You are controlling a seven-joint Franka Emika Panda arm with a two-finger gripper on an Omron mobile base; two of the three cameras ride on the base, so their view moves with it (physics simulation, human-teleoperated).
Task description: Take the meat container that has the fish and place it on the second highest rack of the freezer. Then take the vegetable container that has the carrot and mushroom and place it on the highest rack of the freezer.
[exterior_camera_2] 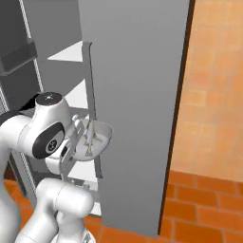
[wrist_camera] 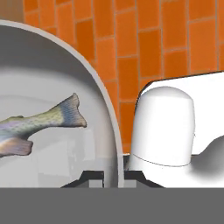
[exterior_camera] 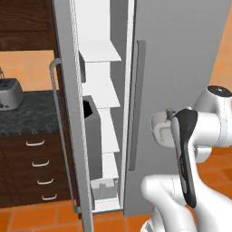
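**Fish dish held at the freezer, not yet shelved**

Hand view shows the gripper (wrist_camera: 111,175) pinched together on the thin rim of the meat container (wrist_camera: 57,144), a smooth, pale, round-walled bowl. Gripping the edge probably keeps the bowl level so the fish (wrist_camera: 39,124) stays inside; it lies against the inner wall, speckled yellow-green, its tail fanned out.

In the right base view the bowl hangs just in front of the freezer (exterior_camera_2: 137,95), beside its long vertical bar handle (exterior_camera_2: 92,109) and outside the white interior. The second highest rack (exterior_camera: 106,93), a flat matte white shelf, sits bare below the highest rack (exterior_camera: 102,52), so the bowl still needs carrying in through the open gap.
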